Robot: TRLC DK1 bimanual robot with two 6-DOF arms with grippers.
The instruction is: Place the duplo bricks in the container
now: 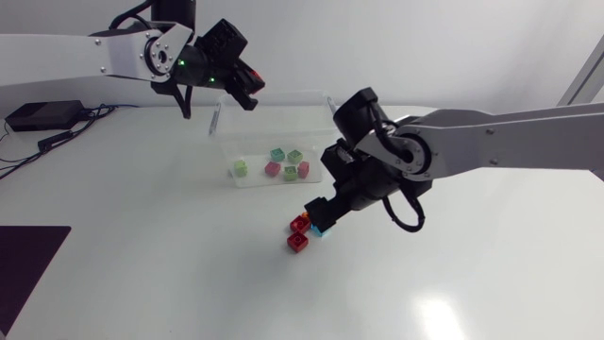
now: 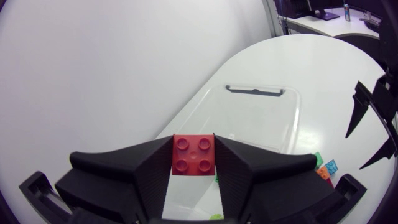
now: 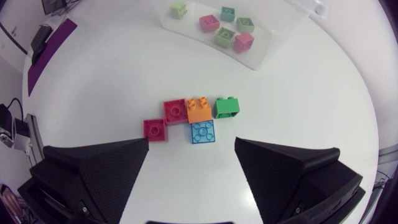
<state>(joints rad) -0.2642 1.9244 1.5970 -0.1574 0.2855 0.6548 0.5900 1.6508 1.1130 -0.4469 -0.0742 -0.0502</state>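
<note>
White tabletop (image 1: pixel 142 274) runs back to a plain pale wall, and close to that far edge stands the clear container (image 1: pixel 283 118), its open top facing up. Six bricks lie on its floor toward the near wall: four green bricks (image 3: pixel 224 37) and two pink bricks (image 3: pixel 209 22), loosely scattered. Held above the container's left end, the left gripper (image 2: pixel 193 146) has its two fingers pressed against opposite sides of a red brick (image 2: pixel 193 155), studs up. Near the container's front wall but apart from it, five loose bricks sit in a tight cluster: an orange brick (image 3: pixel 198 109) between a second red brick (image 3: pixel 175 111) and a green brick (image 3: pixel 226 107), a blue brick (image 3: pixel 203 132) touching the orange one, and a third red brick (image 3: pixel 154 129) at the cluster's corner. Directly over the blue one hangs the right gripper (image 3: pixel 192 142), fingers spread wide and holding nothing. That cluster lies well apart from the table's near and side edges. At the far left corner rest a black box (image 1: pixel 42 115) and cables, and a dark mat (image 1: pixel 28 255) lies against the left edge.
</note>
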